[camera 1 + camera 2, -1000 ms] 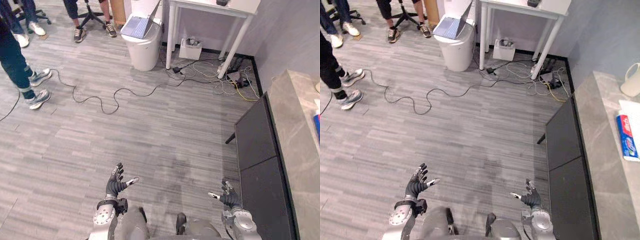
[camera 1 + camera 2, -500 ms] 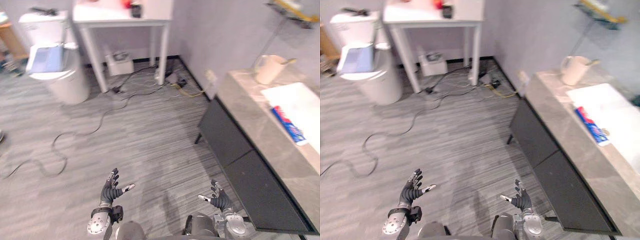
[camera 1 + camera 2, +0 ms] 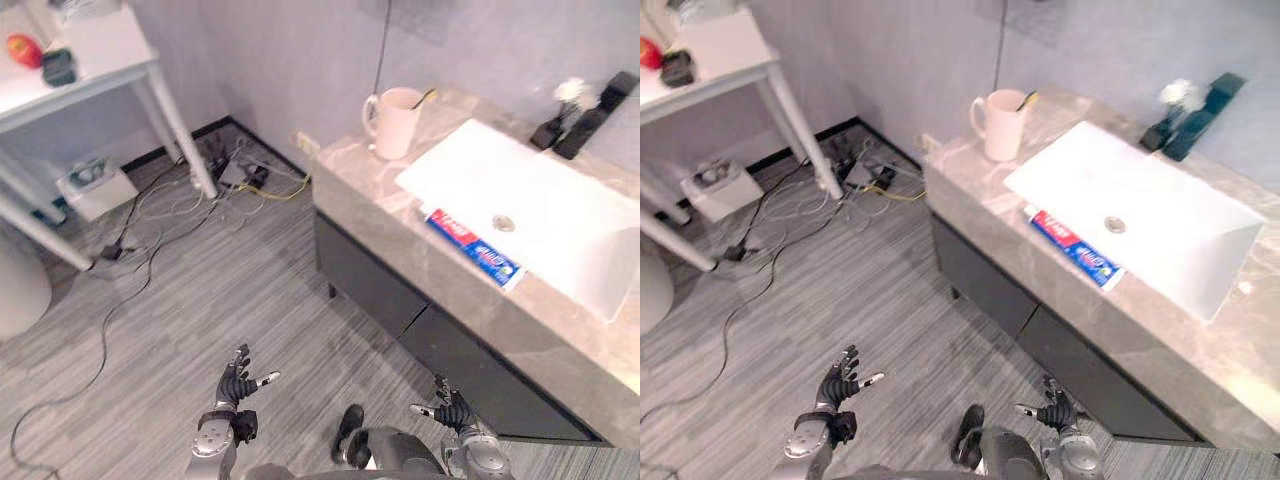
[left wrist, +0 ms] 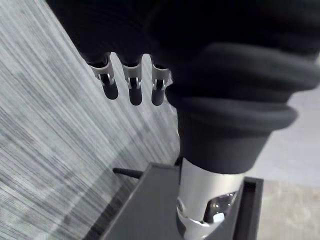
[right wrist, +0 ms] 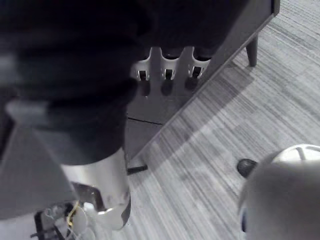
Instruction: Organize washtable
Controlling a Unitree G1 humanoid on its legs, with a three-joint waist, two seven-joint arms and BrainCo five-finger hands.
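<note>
Left hand [image 3: 238, 378] and right hand [image 3: 447, 410] hang low over the floor, fingers straight and spread, holding nothing. The right one is nearer the washtable [image 3: 372, 205]. On its stone top a red, white and blue toothpaste tube [image 3: 473, 248] lies along the sink [image 3: 470, 165] rim, its lettering too small to read. A cream mug [image 3: 393, 122] stands beside the sink, by the wall.

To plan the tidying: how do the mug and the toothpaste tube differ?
The mug stands upright; the toothpaste tube lies flat. The mug is plain cream; the tube is blue, red and white. The mug sits beside the sink, the tube along its front edge. Both rest on the washtable.
</note>
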